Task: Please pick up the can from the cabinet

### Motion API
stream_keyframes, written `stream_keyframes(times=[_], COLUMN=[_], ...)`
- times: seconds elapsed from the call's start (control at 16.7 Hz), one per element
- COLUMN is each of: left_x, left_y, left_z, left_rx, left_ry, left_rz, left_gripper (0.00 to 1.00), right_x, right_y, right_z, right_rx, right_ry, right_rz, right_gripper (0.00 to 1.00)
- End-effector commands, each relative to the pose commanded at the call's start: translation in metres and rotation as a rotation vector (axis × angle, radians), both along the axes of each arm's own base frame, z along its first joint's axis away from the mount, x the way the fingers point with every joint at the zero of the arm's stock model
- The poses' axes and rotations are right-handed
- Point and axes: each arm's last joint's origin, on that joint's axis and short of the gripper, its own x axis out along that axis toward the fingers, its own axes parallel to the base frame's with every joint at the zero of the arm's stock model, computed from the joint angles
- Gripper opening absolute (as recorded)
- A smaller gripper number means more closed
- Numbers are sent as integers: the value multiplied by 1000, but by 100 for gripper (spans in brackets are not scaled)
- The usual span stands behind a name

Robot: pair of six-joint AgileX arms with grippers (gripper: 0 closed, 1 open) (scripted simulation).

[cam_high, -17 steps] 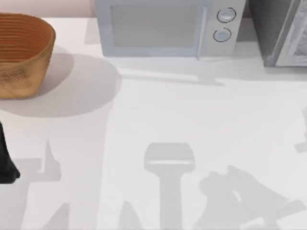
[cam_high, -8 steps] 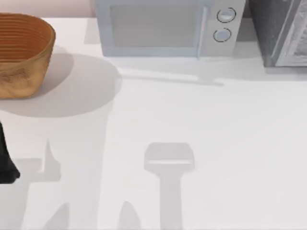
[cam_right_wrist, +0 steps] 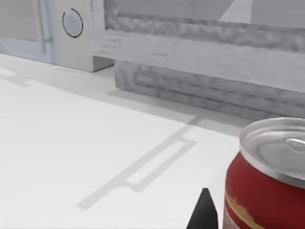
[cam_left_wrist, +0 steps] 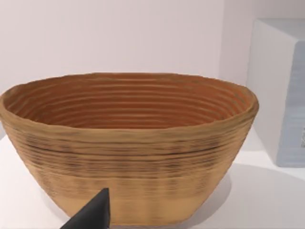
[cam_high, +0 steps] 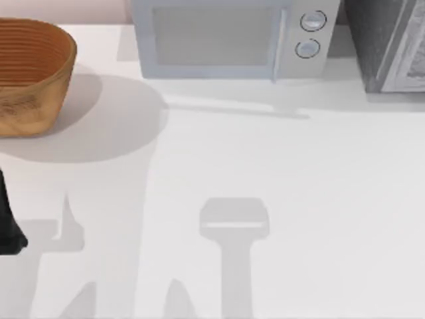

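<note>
The red aluminium can with a silver pull-tab lid [cam_right_wrist: 267, 176] is upright at the white table [cam_high: 299, 199], close in front of the right gripper's camera, w/ the grey stone-textured cabinet [cam_right_wrist: 205, 90] behind it; it looks to be outside the cabinet, not in it. Just one dark fingertip of the right gripper [cam_right_wrist: 204, 210] shows beside the can, so can't tell whether the fingers are spread or closed on it. Main risks, as I judge them: a finger coming in off-centre clips the can wall & tips or rolls it; closing too high near the rim lets the smooth metal slip out; a wide approach could bump the cabinet front. Further out, the light-grey microwave w/ round dials [cam_high: 229, 40] sits at the back of the table. Left gripper [cam_left_wrist: 90, 214] is parked at the table's left, facing the woven brown wicker basket [cam_left_wrist: 128, 148]; finger state can't be told there.
</note>
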Motion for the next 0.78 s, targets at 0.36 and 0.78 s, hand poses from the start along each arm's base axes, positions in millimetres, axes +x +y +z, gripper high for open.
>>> stream_keyframes(times=[0.36,0.78], left_x=[0,0], left_y=[0,0], left_z=[0,0], left_rx=[0,0], left_ry=[0,0], left_rz=[0,0], left_gripper=[100,100], right_x=[27,18], right_y=[-35,13], right_z=[-7,-7], right_rx=[-19,0], right_ry=[4,2], right_rz=[-188,-17], right_gripper=[0,0])
